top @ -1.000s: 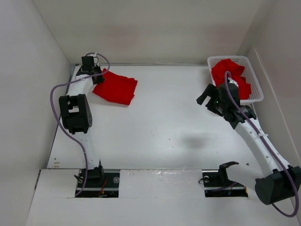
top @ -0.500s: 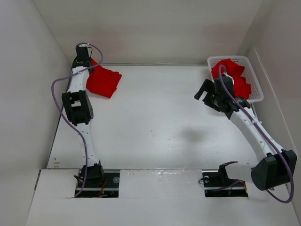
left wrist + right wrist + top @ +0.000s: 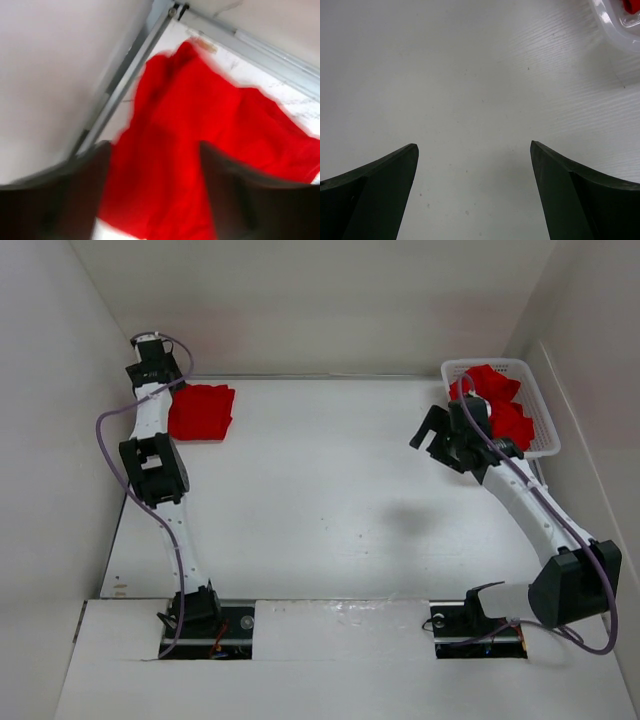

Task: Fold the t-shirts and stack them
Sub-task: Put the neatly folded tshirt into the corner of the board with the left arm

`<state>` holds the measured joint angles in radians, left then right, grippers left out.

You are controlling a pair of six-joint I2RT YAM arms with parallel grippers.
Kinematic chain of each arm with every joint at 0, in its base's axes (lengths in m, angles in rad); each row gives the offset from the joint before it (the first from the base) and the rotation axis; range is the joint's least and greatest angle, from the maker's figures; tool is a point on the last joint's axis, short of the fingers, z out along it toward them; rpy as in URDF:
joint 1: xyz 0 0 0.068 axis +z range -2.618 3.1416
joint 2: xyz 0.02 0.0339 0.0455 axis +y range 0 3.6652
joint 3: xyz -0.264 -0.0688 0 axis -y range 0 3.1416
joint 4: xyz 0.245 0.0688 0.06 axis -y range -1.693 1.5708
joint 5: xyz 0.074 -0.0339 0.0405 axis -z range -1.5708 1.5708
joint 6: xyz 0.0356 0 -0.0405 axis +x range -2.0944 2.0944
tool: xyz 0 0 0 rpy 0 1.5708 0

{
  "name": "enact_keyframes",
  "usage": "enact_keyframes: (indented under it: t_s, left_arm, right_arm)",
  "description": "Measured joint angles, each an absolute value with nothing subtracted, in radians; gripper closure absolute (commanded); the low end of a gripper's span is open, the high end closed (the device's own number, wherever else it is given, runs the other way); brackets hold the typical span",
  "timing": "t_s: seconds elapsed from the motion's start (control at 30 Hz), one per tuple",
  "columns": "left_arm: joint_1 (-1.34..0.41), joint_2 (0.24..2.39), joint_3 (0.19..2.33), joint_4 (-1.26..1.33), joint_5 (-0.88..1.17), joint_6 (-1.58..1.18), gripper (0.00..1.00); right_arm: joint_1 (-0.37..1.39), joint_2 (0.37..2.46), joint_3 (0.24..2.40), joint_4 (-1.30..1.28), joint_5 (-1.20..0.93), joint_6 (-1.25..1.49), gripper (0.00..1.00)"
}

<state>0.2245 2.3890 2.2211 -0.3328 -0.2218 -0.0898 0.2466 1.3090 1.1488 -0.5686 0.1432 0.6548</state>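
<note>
Left claw hangs over the far corner of the table that lies farthest from the white mesh basket. Its jaws stand apart, red cloth shows in the gap between them, and nothing looks pinched, though the wrist view is blurred. The folded t-shirt lies flat as a neat rectangle on the opposite side of the table from the basket, well apart from it, with the left claw just beside it. The right claw hovers just beside the basket's inner side with its jaws spread wide and only bare tabletop between them. The loose t-shirts sit bunched inside the basket, heaped below its rim. These shirts will likely handle as light, limp cloth with no stiffness: they should sag and drape from any single hold, and layers may slide or cling to each other. A pinch on a raised fold at the top of the heap seems the safest way to lift one out, since digging deep could catch two at once or drag the light basket along. For folding, a hold at a shoulder seam or hem corner would probably let the shirt hang open. The folded one is better left alone or nudged from its edge, because a careless grab could undo it.
</note>
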Motion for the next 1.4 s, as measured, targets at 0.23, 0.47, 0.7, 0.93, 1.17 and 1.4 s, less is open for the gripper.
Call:
enact_keyframes:
  t_s: [0.23, 0.47, 0.7, 0.93, 1.17, 1.4]
  left_arm:
    - [0.224, 2.389, 2.228, -0.311, -0.192, -0.095, 0.00]
    - [0.186, 2.302, 2.185, -0.387, -0.176, -0.102, 0.00]
    - [-0.057, 1.927, 1.806, -0.352, -0.173, -0.178, 0.00]
    - [-0.411, 1.626, 1.443, -0.293, -0.245, -0.319, 0.00]
    - [-0.714, 1.425, 1.186, -0.320, -0.343, -0.517, 0.00]
    - [-0.700, 1.054, 0.884, -0.330, -0.345, -0.666, 0.00]
  right_arm:
    - [0.256, 1.351, 1.151, -0.569, 0.155, 0.659, 0.01]
    - [0.264, 1.348, 1.166, -0.561, 0.169, 0.659, 0.01]
    - [0.264, 1.260, 1.121, -0.521, 0.167, 0.662, 0.01]
    - [0.273, 1.174, 1.028, -0.499, 0.144, 0.653, 0.01]
    - [0.316, 1.118, 0.905, -0.486, 0.101, 0.649, 0.01]
    - [0.400, 1.072, 0.849, -0.480, 0.097, 0.648, 0.01]
